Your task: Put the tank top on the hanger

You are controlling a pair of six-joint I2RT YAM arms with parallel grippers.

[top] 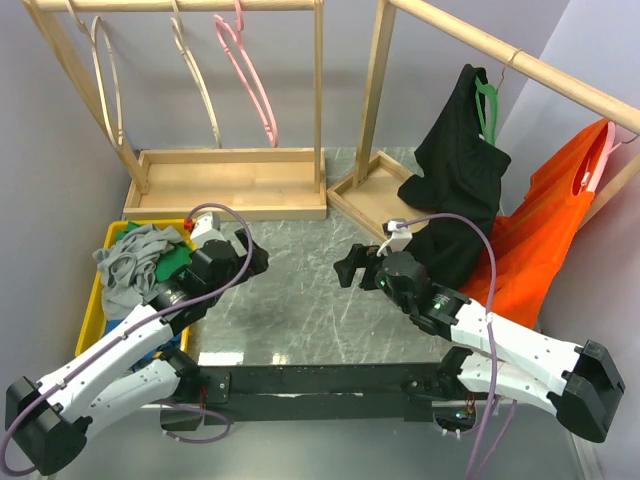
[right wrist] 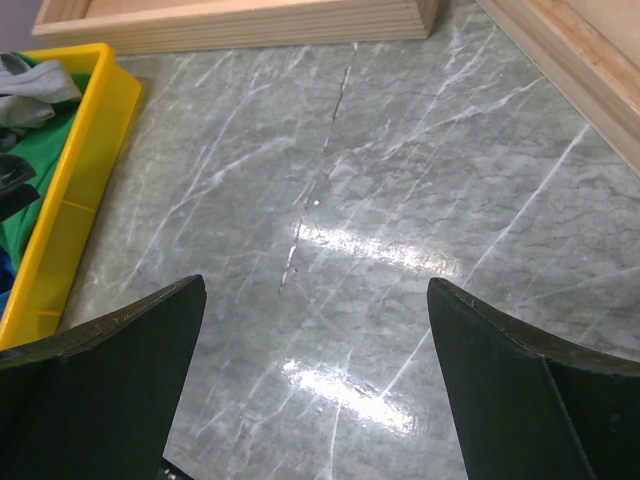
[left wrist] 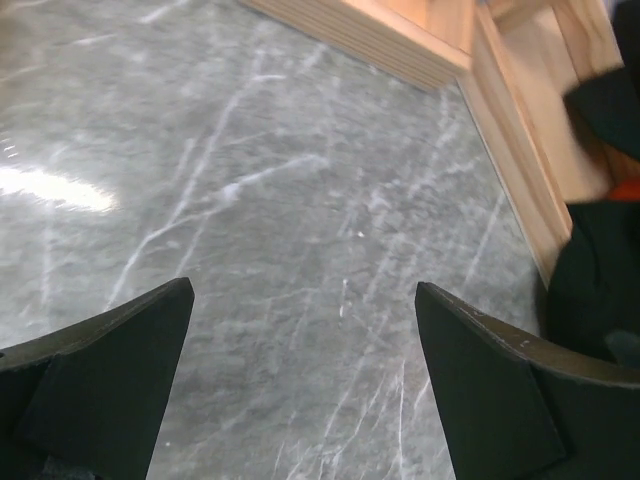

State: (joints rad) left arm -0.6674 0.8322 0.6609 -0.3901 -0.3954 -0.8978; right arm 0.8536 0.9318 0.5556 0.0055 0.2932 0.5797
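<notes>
Hanger [top: 268, 125] hook partly out of view.

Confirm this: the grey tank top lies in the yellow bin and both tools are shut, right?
Not quite. The tank top does lie in the yellow bin, but the left tool and right tool are both open, as the wrist views show.

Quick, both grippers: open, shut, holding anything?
Left gripper: open, holding nothing.
Right gripper: open, holding nothing.
</notes>
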